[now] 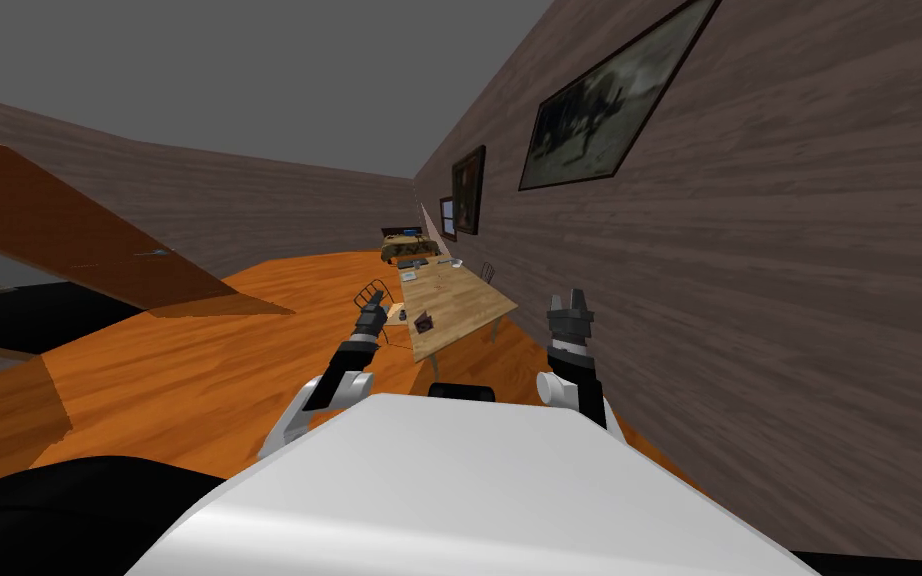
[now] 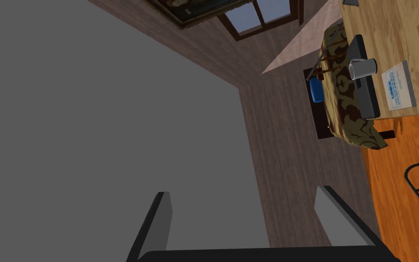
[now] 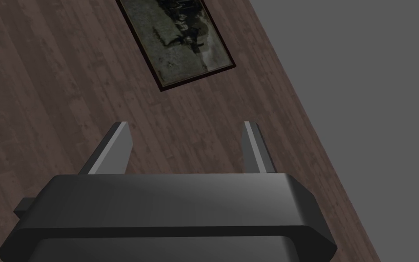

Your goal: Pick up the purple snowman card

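The left pincer (image 1: 372, 308) is raised over the orange wood floor (image 1: 199, 370), just beside the near left edge of the surface (image 1: 459, 300), a long pale wooden table running away along the right-hand wall. In its own wrist view the left pincer (image 2: 241, 191) stands wide, its two fingers (image 2: 158, 223) apart with nothing between them. The right pincer (image 1: 567, 300) is raised on the other side of the surface, close to the wall; in its wrist view the right pincer (image 3: 185, 123) is also spread wide and bare. Between the two arms, near the closest end of the surface, sits the snowman card (image 1: 424, 323), a small dark purplish piece; whether it lies flat or stands up cannot be told. A small dark object (image 1: 401, 315) sits just beside it, towards the left edge. A black wire chair (image 1: 369, 292) stands on the floor by the left pincer. Farther along, at the far end of the surface, the left wrist view shows a white and blue book (image 2: 399, 84), a pale cup (image 2: 363, 68) and a flat dark slab (image 2: 367, 98) under the cup. Beyond that end stands a brown patterned armchair (image 2: 345, 104), with a blue item (image 2: 315, 90) behind it, and a window (image 2: 258, 16) in the right-hand wall.
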You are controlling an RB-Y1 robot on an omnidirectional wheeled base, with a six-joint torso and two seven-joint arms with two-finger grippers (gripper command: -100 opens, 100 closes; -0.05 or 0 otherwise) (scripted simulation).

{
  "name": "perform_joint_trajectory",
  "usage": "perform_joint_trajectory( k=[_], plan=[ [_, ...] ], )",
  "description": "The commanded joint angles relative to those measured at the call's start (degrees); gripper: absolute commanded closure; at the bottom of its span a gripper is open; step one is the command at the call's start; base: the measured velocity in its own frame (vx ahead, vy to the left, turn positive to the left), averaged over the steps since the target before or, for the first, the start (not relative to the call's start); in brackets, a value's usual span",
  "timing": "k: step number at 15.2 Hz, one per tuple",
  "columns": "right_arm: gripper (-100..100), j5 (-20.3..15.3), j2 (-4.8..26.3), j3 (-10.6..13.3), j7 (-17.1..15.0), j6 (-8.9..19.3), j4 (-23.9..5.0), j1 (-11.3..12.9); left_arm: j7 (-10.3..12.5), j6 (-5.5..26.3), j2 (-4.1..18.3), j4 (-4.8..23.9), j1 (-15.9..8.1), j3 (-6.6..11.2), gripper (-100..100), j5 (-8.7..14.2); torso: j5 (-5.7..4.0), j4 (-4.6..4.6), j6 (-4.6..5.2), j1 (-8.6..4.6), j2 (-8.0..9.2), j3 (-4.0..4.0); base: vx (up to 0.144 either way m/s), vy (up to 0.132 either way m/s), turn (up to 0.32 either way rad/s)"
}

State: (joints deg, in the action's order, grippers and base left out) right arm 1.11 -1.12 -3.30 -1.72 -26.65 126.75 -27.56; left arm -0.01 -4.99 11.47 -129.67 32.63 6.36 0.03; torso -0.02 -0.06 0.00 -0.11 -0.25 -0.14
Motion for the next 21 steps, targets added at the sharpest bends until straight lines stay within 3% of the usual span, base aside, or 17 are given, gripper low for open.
perform_joint_trajectory(
  k=[1,2,4,7,9,10,12,13,15,16,18,19,21],
  plan=[
    [0,0.00,0.00,0.00,0.00,0.00,0.00,0.00,0.18,1.70,0.18,0.02,-0.19,0.42,-100,0.29,0.00,0.00,0.00,0.00,0.00,0.00,0.039,-0.023,-0.002],
    [0,0.00,0.00,0.00,0.00,0.00,0.00,0.00,0.63,3.66,0.53,0.21,0.11,1.45,-100,1.11,0.00,0.01,0.00,0.01,0.04,0.02,0.044,-0.036,-0.020],
    [0,0.00,0.00,0.00,0.00,0.00,0.00,0.00,0.63,4.38,0.53,0.21,0.11,1.45,-100,1.11,-0.01,0.01,0.00,-0.05,0.03,0.02,0.048,-0.038,-0.017],
    [0,0.00,0.00,0.00,0.00,0.00,0.00,0.00,1.56,8.82,1.06,0.62,0.73,3.61,-100,2.82,-0.02,0.00,0.00,-0.08,0.00,0.00,0.065,-0.046,-0.029],
    [0,0.00,0.00,0.00,0.00,0.00,0.00,0.00,1.56,9.94,1.06,0.62,0.73,3.61,-100,2.82,-0.02,-0.01,-0.01,-0.08,-0.06,-0.03,0.071,-0.040,-0.016],
    [0,0.00,0.00,0.00,0.00,0.00,0.00,0.00,2.04,11.91,1.26,0.82,1.05,4.72,-100,3.70,-0.01,-0.01,0.00,-0.06,-0.04,-0.03,0.062,-0.036,-0.025],
    [0,0.00,0.00,0.00,0.00,0.00,0.00,0.00,2.04,12.80,1.26,0.82,1.05,4.72,-100,3.70,-0.01,-0.01,0.00,-0.05,-0.03,-0.02,0.054,-0.031,-0.021],
    [0,0.00,0.00,0.00,0.00,0.00,0.00,0.00,2.52,14.68,1.40,1.03,1.37,5.84,-100,4.58,-0.01,0.00,0.00,-0.02,0.01,0.00,0.065,-0.030,-0.031],
    [0,0.00,0.00,0.00,0.00,0.00,0.00,0.00,2.52,15.69,1.40,1.03,1.37,5.84,-100,4.58,-0.01,-0.01,0.00,-0.05,-0.02,-0.01,0.055,-0.037,-0.017],
    [0,0.00,0.00,0.00,0.00,0.00,0.00,0.00,3.00,17.57,1.49,1.24,1.69,6.96,-100,5.48,-0.01,0.00,0.00,-0.04,0.02,0.01,0.057,-0.045,-0.026],
    [0,0.00,0.00,0.00,0.00,0.00,0.00,0.00,3.00,18.60,1.49,1.24,1.69,6.96,-100,5.48,-0.02,0.00,0.00,-0.08,-0.02,-0.01,0.061,-0.039,-0.017],
    [0,0.00,0.00,0.00,0.00,0.00,0.00,0.00,3.49,20.37,1.54,1.45,2.01,8.10,-100,6.38,-0.02,0.00,0.00,-0.05,0.00,0.00,0.061,-0.034,-0.031],
    [0,0.00,0.00,0.00,0.00,0.00,0.00,0.00,3.49,21.52,1.54,1.45,2.01,8.10,-100,6.38,-0.01,0.00,-0.02,-0.04,0.03,0.01,0.030,-0.030,0.027]
  ],
)
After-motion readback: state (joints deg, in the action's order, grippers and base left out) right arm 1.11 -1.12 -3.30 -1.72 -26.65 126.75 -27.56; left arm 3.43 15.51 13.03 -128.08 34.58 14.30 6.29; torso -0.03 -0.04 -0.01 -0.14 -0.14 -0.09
